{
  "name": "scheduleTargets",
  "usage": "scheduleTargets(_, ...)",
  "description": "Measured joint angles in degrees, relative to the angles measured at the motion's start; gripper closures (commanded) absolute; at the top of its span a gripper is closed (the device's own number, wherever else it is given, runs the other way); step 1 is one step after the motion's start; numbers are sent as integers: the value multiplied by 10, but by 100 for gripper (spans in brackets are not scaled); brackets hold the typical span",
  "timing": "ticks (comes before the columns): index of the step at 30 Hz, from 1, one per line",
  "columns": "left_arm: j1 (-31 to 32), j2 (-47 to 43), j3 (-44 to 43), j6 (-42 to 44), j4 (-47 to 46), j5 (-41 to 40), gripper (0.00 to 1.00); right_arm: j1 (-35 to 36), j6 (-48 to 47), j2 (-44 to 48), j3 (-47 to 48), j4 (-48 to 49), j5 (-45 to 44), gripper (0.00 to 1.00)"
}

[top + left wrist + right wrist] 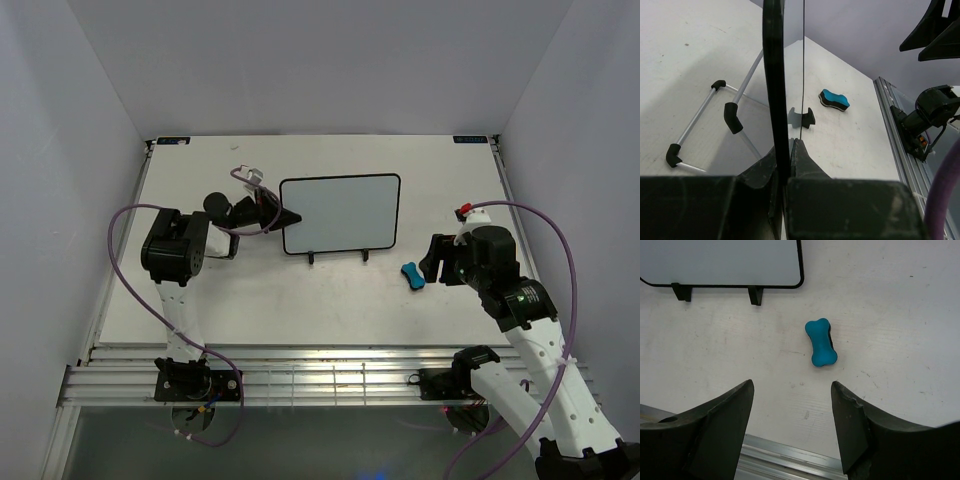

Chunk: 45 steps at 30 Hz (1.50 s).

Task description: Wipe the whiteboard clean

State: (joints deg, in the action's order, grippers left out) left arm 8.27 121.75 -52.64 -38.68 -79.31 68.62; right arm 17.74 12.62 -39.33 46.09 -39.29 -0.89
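The whiteboard (340, 213) stands upright mid-table on black feet (364, 256); its face looks plain white, with no marks that I can see. My left gripper (290, 216) is shut on the board's left edge. In the left wrist view, both fingers clamp the black frame (774, 75) at the left gripper (790, 145). The blue bone-shaped eraser (411, 275) lies on the table right of the board. My right gripper (432, 262) is open and empty, just right of the eraser. In the right wrist view, the eraser (821, 342) lies ahead of the right gripper (791, 386), apart from it. The board's lower corner (720, 262) shows at the top left.
The wire stand (705, 120) with black end caps sits behind the board. An aluminium rail (320, 380) runs along the table's near edge. White enclosure walls (80, 150) close in the left, right and back. The right arm's base (930, 115) shows at the rail.
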Motion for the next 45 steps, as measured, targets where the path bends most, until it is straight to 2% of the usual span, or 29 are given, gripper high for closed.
scheduleTargets(3, -5, 9, 0, -8, -1, 7, 99, 0, -1, 1, 0, 0, 9, 31)
scheduleTargets(10, -17, 21, -8, -37, -2, 9, 82, 0, -3, 9, 0, 3, 17, 29)
scheduleTargets(11, -17, 21, -7, -37, -2, 8, 57, 0, -4, 9, 0, 4, 17, 29)
scheduleTargets(12, -17, 21, -7, -34, -2, 7, 56, 0, -5, 10, 0, 4, 17, 29)
scheduleTargets(13, -17, 21, -7, -20, 0, 3, 7, 0, -7, 10, 0, 4, 17, 29)
scheduleTargets(14, -19, 24, -6, -4, 2, 0, 2, 0, -7, 10, 0, 4, 17, 29)
scheduleTargets(29, -30, 29, 13, 43, 26, -24, 2, 0, -11, 10, 0, 4, 20, 28)
scheduleTargets(41, -84, -51, 57, 40, 28, -70, 2, 0, -13, 4, 0, 5, 21, 22)
scheduleTargets(45, -107, -80, 57, 12, 26, -85, 2, 0, -12, 6, 0, 8, 19, 22)
